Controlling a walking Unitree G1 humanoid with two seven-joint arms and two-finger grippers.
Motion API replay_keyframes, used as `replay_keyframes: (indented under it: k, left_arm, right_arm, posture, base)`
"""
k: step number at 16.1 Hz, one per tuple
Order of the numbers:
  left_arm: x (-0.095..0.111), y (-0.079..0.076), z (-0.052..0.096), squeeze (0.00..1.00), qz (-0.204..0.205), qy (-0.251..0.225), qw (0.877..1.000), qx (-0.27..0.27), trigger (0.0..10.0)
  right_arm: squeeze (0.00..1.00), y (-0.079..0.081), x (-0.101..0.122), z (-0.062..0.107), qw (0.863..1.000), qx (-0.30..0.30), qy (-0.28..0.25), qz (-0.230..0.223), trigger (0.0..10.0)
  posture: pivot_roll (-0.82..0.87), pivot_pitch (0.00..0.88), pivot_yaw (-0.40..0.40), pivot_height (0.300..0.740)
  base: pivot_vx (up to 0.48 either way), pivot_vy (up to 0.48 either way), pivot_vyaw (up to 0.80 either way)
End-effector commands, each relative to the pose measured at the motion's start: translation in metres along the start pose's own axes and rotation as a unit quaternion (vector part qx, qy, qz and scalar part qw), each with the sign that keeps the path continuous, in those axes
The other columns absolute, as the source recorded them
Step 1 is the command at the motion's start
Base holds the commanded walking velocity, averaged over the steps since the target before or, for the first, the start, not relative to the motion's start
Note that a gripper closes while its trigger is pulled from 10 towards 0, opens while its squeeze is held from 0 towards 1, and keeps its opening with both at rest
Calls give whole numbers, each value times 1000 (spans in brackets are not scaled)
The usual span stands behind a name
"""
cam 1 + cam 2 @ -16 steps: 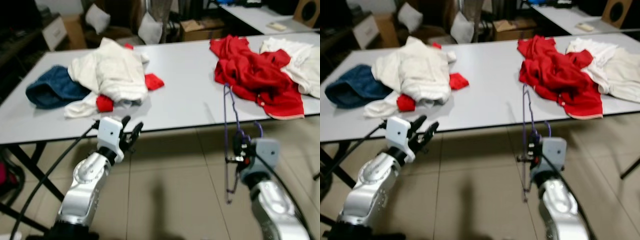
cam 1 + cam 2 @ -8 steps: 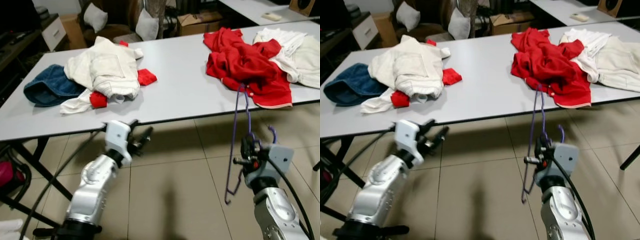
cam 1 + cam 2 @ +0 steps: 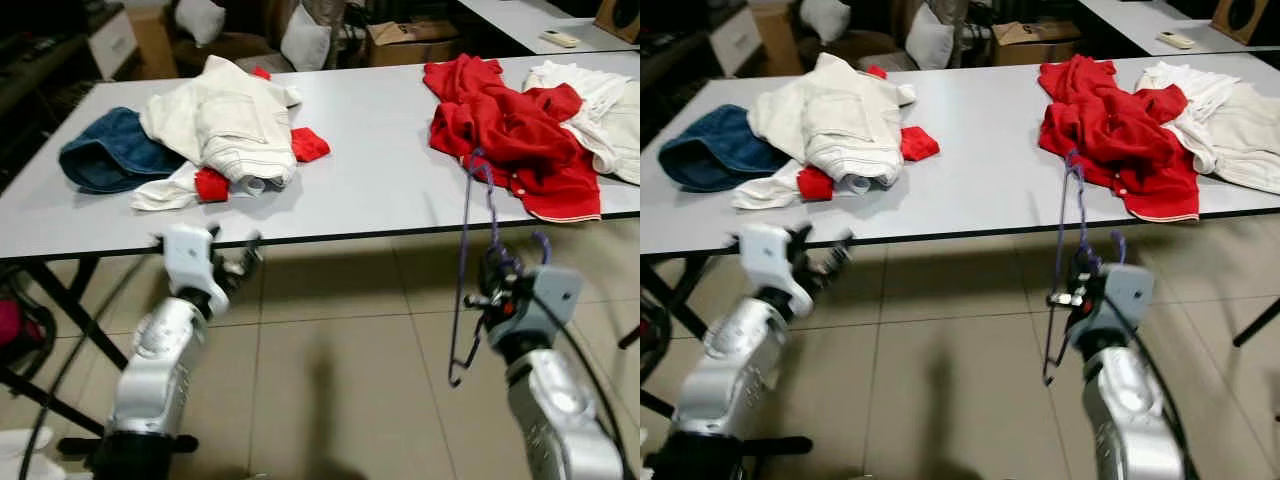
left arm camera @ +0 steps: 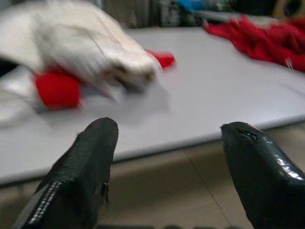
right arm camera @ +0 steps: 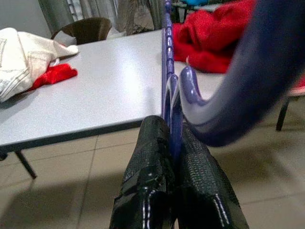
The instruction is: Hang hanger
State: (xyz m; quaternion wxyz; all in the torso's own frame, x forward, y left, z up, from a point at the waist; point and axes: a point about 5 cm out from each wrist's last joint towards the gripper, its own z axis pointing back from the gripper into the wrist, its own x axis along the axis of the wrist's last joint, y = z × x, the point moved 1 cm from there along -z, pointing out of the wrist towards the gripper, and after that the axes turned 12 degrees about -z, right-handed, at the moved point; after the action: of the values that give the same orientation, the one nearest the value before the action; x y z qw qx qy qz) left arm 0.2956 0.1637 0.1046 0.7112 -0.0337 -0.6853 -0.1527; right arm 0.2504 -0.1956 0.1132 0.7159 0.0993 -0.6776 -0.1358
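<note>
Beige floor tiles (image 3: 330, 360) spread beneath a long grey table (image 3: 370, 190) strewn with clothes. Before its near edge, the right gripper (image 5: 172, 143) has its two black fingers (image 5: 147, 162) pressed tight on a thin purple plastic hanger (image 3: 465, 290). The hanger stands roughly upright above the floor, its frame rising past the table edge in front of a crumpled red garment (image 3: 510, 135), its hook (image 3: 541, 245) curling beside the fingers. The left gripper (image 4: 167, 143) hovers just short of the table edge with fingers spread wide and holding nothing. Beyond it lie a cream garment (image 3: 235, 120), small red cloth pieces (image 3: 310, 145) and a blue denim bundle (image 3: 105, 150).
</note>
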Motion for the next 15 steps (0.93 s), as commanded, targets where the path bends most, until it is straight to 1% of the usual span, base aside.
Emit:
replay_keyframes:
  k: [1, 2, 3, 4, 5, 6, 7, 9, 10, 11, 12, 13, 14, 15]
  left_arm:
    - [5, -8, -2, 1000, -3, -17, 1000, -13, 10000]
    - [10, -9, -7, 878, -7, -32, 999, -4, 10000]
    - [11, -6, -8, 831, 1, -32, 999, 6, 10000]
    - [7, -3, -7, 820, 6, -19, 1000, 11, 10000]
    - [7, -1, -5, 827, 6, -15, 1000, 12, 10000]
    - [9, 1, -3, 827, -2, -19, 1000, 15, 10000]
    - [6, -2, -3, 820, -4, -9, 1000, -3, 10000]
    - [7, -6, -6, 831, -11, -17, 1000, -14, 10000]
    - [8, -7, -7, 827, -10, -18, 1000, -9, 10000]
    - [10, -8, -7, 835, -9, -25, 1000, 0, 10000]
    - [11, -8, -8, 831, -3, -31, 999, 17, 10000]
    - [9, -6, -10, 843, -9, -25, 999, 27, 10000]
    - [11, -4, -11, 847, -12, -31, 999, 30, 10000]
    - [16, -1, -11, 843, -5, -47, 998, 29, 10000]
  right_arm:
    - [0, 0, -2, -5, 1000, -3, 10, -1, 10000]
    - [0, 6, -6, -8, 1000, 6, 22, 10, 10000]
    - [0, 13, -10, -6, 999, 21, 26, 12, 10000]
    - [0, 16, -12, -3, 999, 24, 26, 8, 10000]
    - [0, 15, -14, 0, 999, 16, 28, -3, 10000]
    - [0, 17, -15, 3, 999, 24, 28, -3, 10000]
    - [0, 16, -18, 8, 999, 26, 31, -3, 10000]
    - [0, 10, -22, 10, 999, 8, 33, -8, 10000]
    - [0, 8, -23, 10, 999, 4, 34, -4, 10000]
    - [0, 11, -20, 8, 999, 12, 31, -3, 10000]
    - [0, 13, -17, 6, 999, 23, 30, 6, 10000]
    - [0, 14, -13, 4, 999, 30, 28, 8, 10000]
    - [0, 13, -9, 2, 999, 25, 22, 25, 10000]
    - [0, 11, -7, -1, 998, 15, 22, 54, 10000]
  posture:
    - [-110, 0, 24, 740]
    - [-111, 0, 26, 740]
    - [-114, 0, 39, 740]
    - [-118, 0, 46, 740]
    - [-122, 0, 60, 740]
    - [-123, 0, 75, 740]
    - [-133, 0, 93, 740]
    - [-140, 0, 97, 740]
    - [-138, 0, 95, 740]
    - [-151, 0, 96, 740]
    - [-153, 0, 91, 740]
    - [-150, 0, 88, 740]
    - [-155, 0, 88, 740]
    - [-155, 0, 88, 740]
  base:
    - [0, 0, 0]
    - [0, 0, 0]
    - [0, 0, 0]
    - [0, 0, 0]
    - [0, 0, 0]
    - [0, 0, 0]
    - [0, 0, 0]
    - [0, 0, 0]
    - [0, 0, 0]
    - [0, 0, 0]
    - [0, 0, 0]
    - [0, 0, 0]
    - [0, 0, 0]
    - [0, 0, 0]
